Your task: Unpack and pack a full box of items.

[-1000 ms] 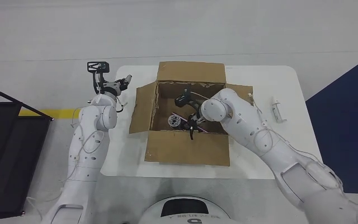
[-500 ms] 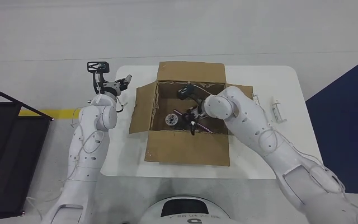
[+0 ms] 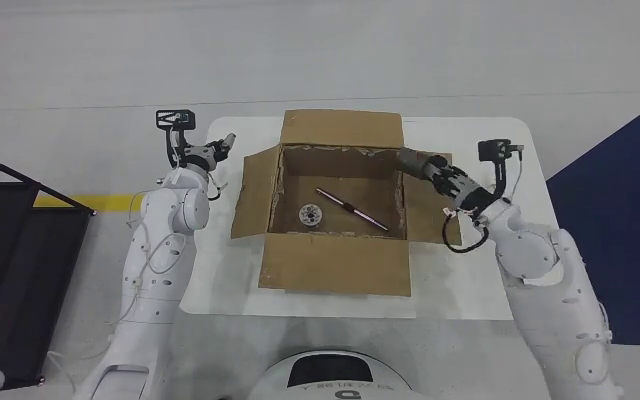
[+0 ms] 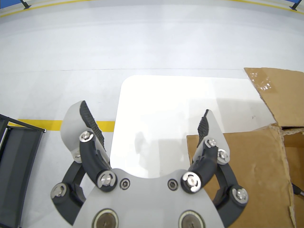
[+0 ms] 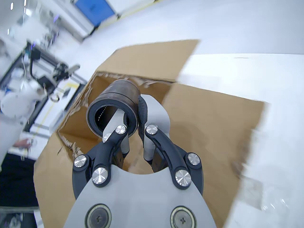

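Note:
The open cardboard box (image 3: 300, 262) sits mid-table. On its floor lie a small round metal part (image 3: 312, 214) and a thin dark rod (image 3: 352, 210). My right gripper (image 3: 428, 170) hovers over the box's right flap, shut on a dark hollow cylinder (image 3: 411, 160). In the right wrist view one finger sits inside the cylinder's (image 5: 114, 105) bore and the other presses its outer wall, at the right gripper (image 5: 133, 115). My left gripper (image 3: 218, 148) is open with nothing in it, over the table's far left corner. It shows again in the left wrist view (image 4: 144, 122), beside the box's left flap (image 4: 239, 167).
The white table (image 3: 230, 270) has bare strips left and right of the box. A black rack (image 3: 30, 250) stands on the floor beyond the left edge. A dark blue panel (image 3: 600, 180) rises past the right edge.
The right arm has come up out of the box and swung to the right, carrying the dark cylinder over the right flap. The left arm has stayed put.

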